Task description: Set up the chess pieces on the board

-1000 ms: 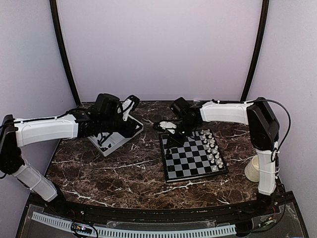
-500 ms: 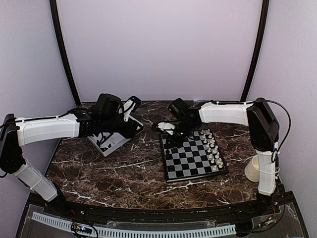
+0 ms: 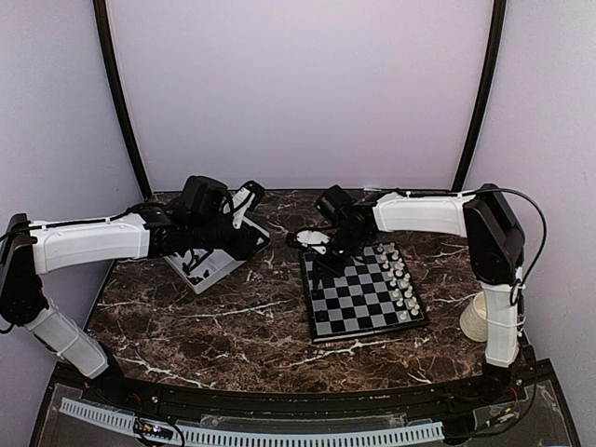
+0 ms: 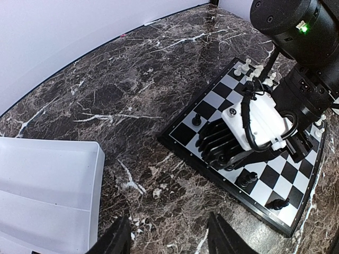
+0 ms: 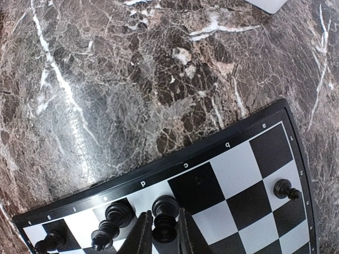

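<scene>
The board (image 3: pixel 368 333) lies right of the table's middle, with white chessmen (image 3: pixel 400 275) along its right side. My right gripper (image 5: pixel 160 235) hangs over the board's (image 5: pixel 159 177) far left edge. Its jaws stand slightly apart on either side of a black chess piece (image 5: pixel 165 211) that stands upright on the square marked d. Two more black pieces (image 5: pixel 117 214) stand just left of it and another (image 5: pixel 286 189) stands off to the right. My left gripper (image 4: pixel 168 235) is open and empty over bare marble, between the tray and the board (image 4: pixel 183 132).
A white two-compartment tray (image 3: pixel 219 261) sits at the back left, its corner (image 4: pixel 42 190) below my left wrist. A pale cup (image 3: pixel 475 317) stands by the right arm's base. The right arm's wrist (image 4: pixel 259 121) hangs low over the board's far end.
The right arm has shifted slightly left over the board's far edge and its jaws have parted a little round the black piece. The left arm has edged slightly right.
</scene>
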Tool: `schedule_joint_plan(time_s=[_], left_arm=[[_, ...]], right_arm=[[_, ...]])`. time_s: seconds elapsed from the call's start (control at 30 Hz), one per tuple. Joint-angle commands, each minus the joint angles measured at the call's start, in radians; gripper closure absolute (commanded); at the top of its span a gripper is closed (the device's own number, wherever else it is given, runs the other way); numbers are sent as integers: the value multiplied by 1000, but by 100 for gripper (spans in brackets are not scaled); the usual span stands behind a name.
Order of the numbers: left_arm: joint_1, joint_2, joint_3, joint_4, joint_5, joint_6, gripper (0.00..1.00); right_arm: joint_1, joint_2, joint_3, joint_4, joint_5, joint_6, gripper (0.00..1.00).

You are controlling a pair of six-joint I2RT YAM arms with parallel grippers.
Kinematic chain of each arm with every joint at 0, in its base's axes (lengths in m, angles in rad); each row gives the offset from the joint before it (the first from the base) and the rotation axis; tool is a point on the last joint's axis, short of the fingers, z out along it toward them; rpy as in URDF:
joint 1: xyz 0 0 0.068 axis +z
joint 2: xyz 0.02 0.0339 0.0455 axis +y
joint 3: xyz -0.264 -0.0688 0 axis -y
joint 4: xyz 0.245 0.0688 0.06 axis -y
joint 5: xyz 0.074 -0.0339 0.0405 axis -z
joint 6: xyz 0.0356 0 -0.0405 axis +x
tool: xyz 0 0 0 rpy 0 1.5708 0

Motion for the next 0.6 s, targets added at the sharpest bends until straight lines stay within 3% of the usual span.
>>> schedule_joint_plan(time_s=[0.0,0.2,0.57], left_arm=[[3,-8,28,-18,9,-4,48],[3,-5,29,-18,12,-4,48],[3,-3,29,-20,14,-2,48]], right_arm=[[12,-15,3,-22,-1,3,80],[12,-30,0,-26,-38,7,77],[11,-8,25,-47,-66,12,85]])
